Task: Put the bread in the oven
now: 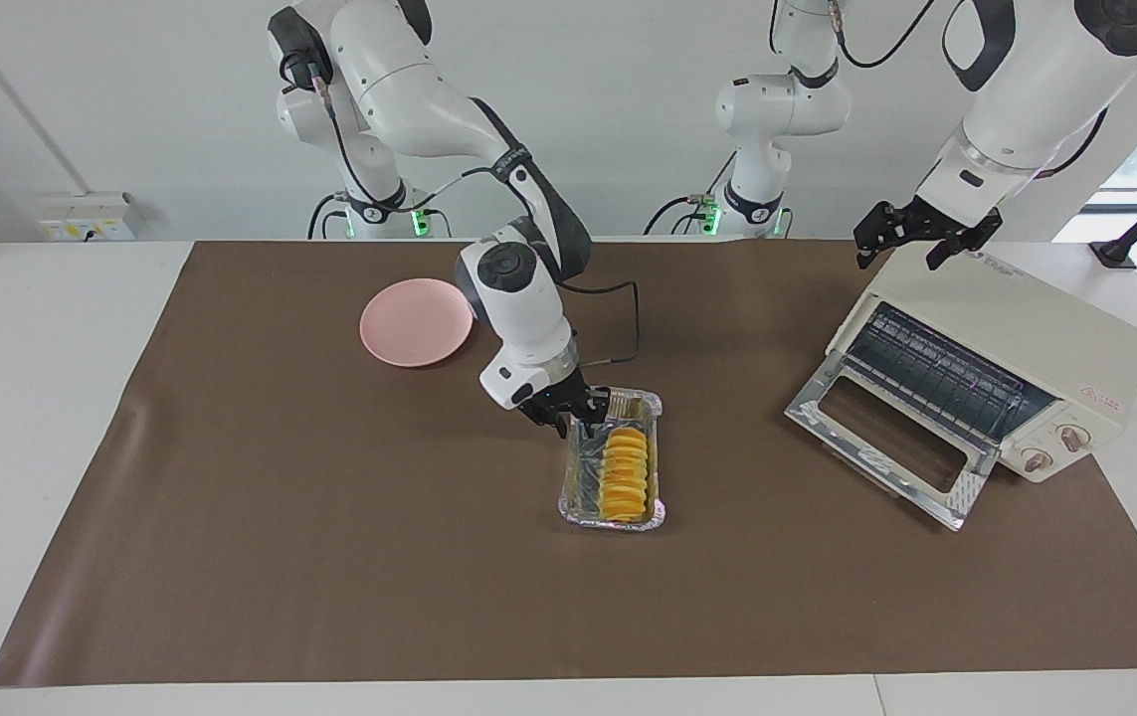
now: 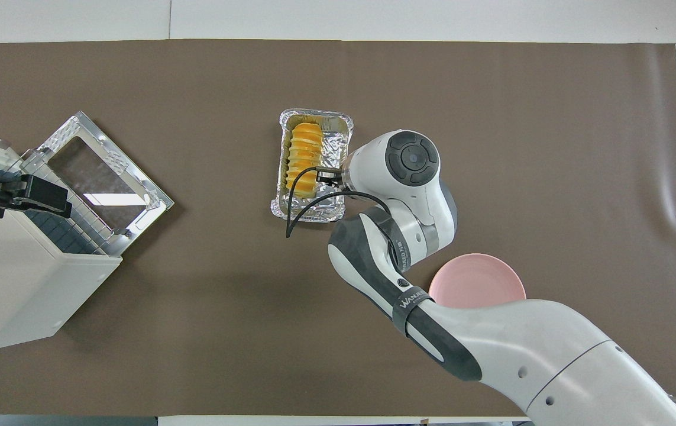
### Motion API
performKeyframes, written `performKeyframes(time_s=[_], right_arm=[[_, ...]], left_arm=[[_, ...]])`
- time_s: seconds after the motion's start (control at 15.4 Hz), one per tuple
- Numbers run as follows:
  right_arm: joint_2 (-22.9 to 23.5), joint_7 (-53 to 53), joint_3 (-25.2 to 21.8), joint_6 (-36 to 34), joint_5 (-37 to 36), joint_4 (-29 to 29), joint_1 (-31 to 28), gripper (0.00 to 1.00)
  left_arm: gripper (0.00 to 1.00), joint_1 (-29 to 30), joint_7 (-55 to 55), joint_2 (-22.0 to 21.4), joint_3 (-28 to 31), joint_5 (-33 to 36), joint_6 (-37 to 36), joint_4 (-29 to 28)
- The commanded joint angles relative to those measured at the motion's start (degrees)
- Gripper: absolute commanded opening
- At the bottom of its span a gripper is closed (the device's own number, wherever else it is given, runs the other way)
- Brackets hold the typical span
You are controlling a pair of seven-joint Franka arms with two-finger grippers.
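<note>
My right gripper (image 1: 576, 416) is down at the robot-side end of the foil tray (image 1: 653, 408), fingers spread, one dark finger (image 1: 560, 422) by the tray's rim and the other (image 1: 596, 403) over the tray; nothing gripped as far as I can see. Bread (image 1: 625, 474), yellow ridged loaf, lies lengthwise in that tray, mid-table, not lifted. In the overhead view my wrist covers the gripper, only its cable crosses the tray (image 2: 338, 125) and the bread (image 2: 303, 160). My left gripper (image 1: 926, 231) hangs over the top of the oven (image 1: 1055, 328), fingers apart, empty, waiting. Oven sits toward the left arm's end of the table, door (image 1: 884, 443) dropped flat open, rack visible. Pink plate (image 1: 416, 321) lies near the robots' edge, toward the right arm's side of the tray.
</note>
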Motion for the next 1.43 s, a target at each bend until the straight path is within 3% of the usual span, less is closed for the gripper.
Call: performKeyframes(time_s=[0.0,0.52,0.78,1.04,1.36], right_arm=[[-5.71,-0.31,-0.19,-7.16,-3.17,1.26,-3.19,1.00],[-20.31,-23.58,-0.19,-30.18,-3.27,0.21,-20.59,1.00],[-26.90,-24.93,-0.19,-34.77,-3.53,-3.74,-24.64,1.00],[-30.34,-25.28,-0.28,-40.92,-4.49,-3.67,-26.06,1.00],[-30.88,-28.17,-0.28,-45.23,-4.67,-0.77,-30.62,1.00]], left_arm=[[1.00,0.20,0.64,-1.16,-0.01,1.03,0.72,-0.88],[1.00,0.20,0.64,-1.08,-0.01,1.03,0.72,-0.88],[1.00,0.20,0.64,-1.08,-0.01,1.03,0.72,-0.88],[1.00,0.20,0.64,-1.08,-0.01,1.03,0.72,-0.88],[1.00,0.20,0.64,-1.08,-0.01,1.03,0.72,-0.88]])
